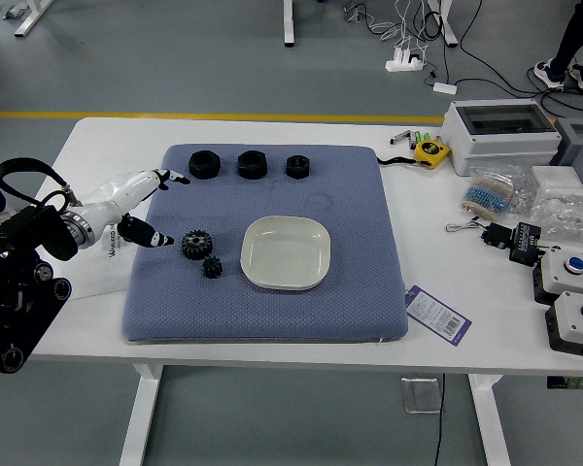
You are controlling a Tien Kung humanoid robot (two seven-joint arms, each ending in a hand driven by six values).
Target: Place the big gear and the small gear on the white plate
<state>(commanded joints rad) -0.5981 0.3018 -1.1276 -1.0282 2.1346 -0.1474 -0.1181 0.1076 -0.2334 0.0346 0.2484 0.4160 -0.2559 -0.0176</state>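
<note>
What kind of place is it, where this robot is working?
Probably a robotics lab or test workshop: a push-button control box on the table, power strips with loose cables on the floor, and a yellow floor line.

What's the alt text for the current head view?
The robot's left hand, open and empty, reaches over a blue mat toward a big gear and a small gear, both left of an empty white plate. Three black round pieces line the mat's far side.
</note>
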